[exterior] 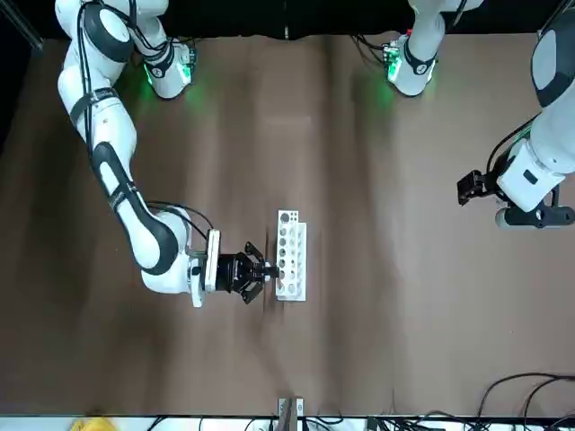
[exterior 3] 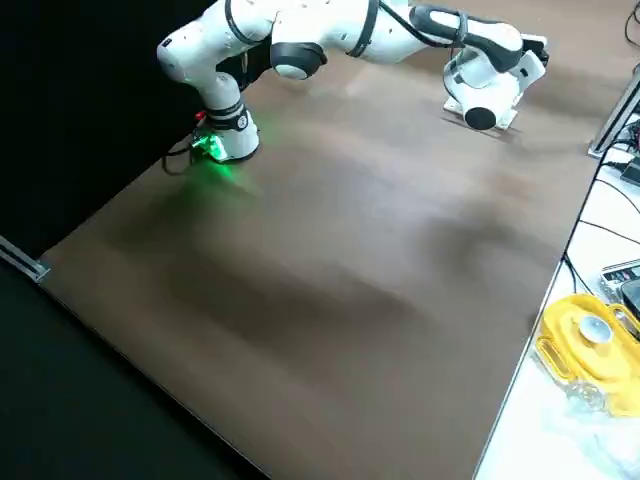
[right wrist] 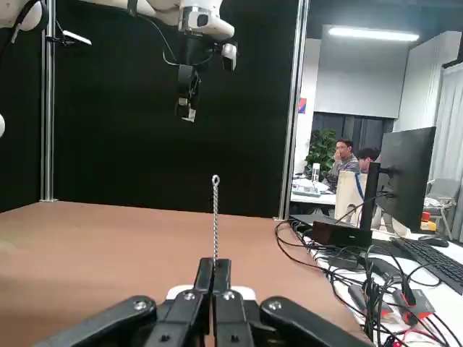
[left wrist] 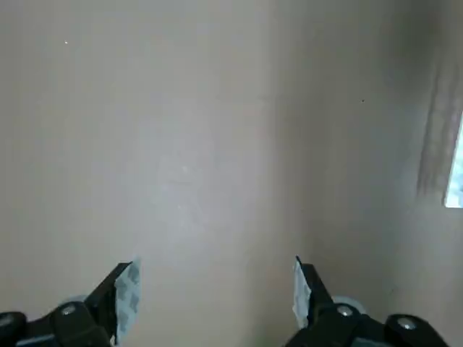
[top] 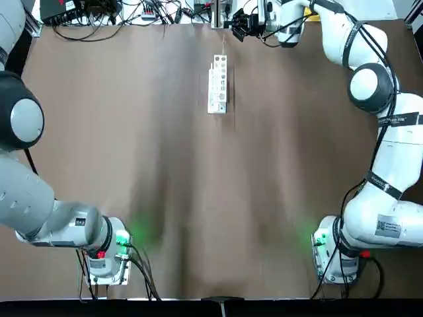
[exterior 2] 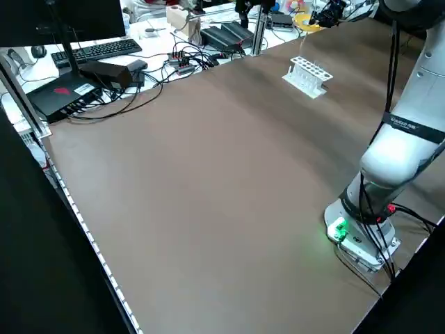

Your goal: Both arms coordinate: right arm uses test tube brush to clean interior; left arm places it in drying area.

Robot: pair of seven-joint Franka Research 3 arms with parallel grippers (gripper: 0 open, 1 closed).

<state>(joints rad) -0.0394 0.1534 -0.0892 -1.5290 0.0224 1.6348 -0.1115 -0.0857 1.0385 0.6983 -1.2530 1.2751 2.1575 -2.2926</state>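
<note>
On the brown table (top: 132,165), right gripper (right wrist: 215,278) pinches the twisted-wire test tube brush (right wrist: 215,217).

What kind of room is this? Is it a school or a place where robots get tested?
Most likely a robot testing lab. Two white arms are bolted to a brown table holding only a white test tube rack. Along the table's edge sit a keyboard and tangled cables, and people sit at a desk behind.
</note>
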